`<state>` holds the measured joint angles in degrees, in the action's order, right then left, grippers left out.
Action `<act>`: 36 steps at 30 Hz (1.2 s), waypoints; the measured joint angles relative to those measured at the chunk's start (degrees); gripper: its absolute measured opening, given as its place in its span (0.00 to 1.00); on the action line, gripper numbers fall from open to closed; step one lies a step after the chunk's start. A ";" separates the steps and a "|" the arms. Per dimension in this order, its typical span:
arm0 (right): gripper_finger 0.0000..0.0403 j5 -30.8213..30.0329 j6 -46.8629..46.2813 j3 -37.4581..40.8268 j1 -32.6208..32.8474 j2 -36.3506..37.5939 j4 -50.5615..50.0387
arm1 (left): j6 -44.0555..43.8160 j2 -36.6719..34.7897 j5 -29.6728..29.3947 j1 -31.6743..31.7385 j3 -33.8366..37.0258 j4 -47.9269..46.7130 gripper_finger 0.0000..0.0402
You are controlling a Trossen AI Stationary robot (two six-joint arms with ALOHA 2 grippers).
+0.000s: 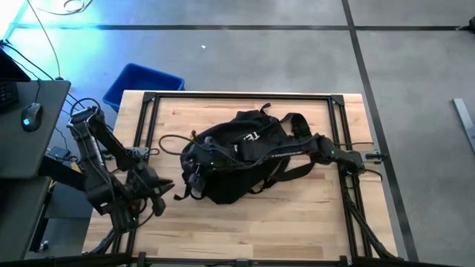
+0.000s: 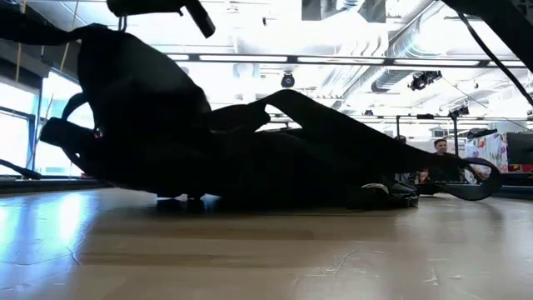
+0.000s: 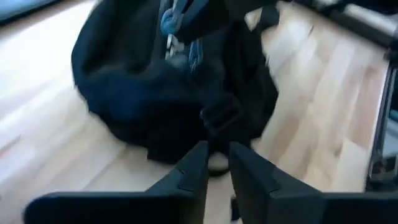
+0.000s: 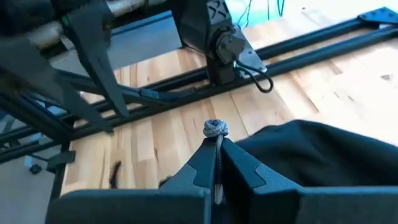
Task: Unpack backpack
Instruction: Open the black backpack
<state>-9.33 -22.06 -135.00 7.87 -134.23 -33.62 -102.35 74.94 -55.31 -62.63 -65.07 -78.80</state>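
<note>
The black backpack point(image 1: 237, 159) lies in the middle of the wooden table, and its long straps point(image 1: 297, 126) trail toward the right edge. In the low view its left end point(image 2: 125, 92) stands raised while the rest lies on the table. My right gripper point(image 4: 216, 149) reaches over the backpack from the right and is shut on a thin grey cord with a knot point(image 4: 214, 129). My left gripper point(image 3: 218, 163) hovers by the backpack's left end point(image 3: 155, 99). Its fingers stand a narrow gap apart and touch nothing. My right gripper pinches the thin cord just below its knot point(image 4: 215, 138) between its two fingertips. The knot stands just past the tips. The black fabric of the backpack point(image 4: 323, 155) lies right beside the fingers. Where the cord joins the backpack is hidden by the fingers.
A black metal frame point(image 1: 237, 96) runs along the table's far, left and right sides. A blue bin point(image 1: 141, 85) stands on the floor past the far left corner. Bare wood lies along the near edge point(image 1: 282, 230). A person point(image 2: 440, 152) sits in the room beyond.
</note>
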 joint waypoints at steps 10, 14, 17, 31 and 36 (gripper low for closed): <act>0.00 3.83 -0.09 0.00 -0.73 0.02 -0.51 | -2.40 0.11 -8.02 5.24 9.96 13.31 0.45; 0.00 5.89 -0.05 0.00 -1.68 0.07 -1.19 | -2.40 0.11 -6.57 8.55 12.60 17.20 0.55; 0.00 6.44 -0.19 0.00 -2.32 0.07 -1.81 | -2.07 0.09 -3.46 11.25 13.99 19.65 0.59; 0.00 4.02 -5.47 0.07 -2.22 0.07 -3.55 | 8.13 0.04 2.69 18.64 24.08 40.36 0.16; 0.00 0.05 -9.51 0.07 -2.22 0.46 -6.96 | 9.02 0.04 4.83 18.02 24.10 39.99 0.03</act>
<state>-9.28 -31.57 -134.93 5.65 -133.78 -40.57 -93.32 74.98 -50.48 -44.61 -40.97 -38.81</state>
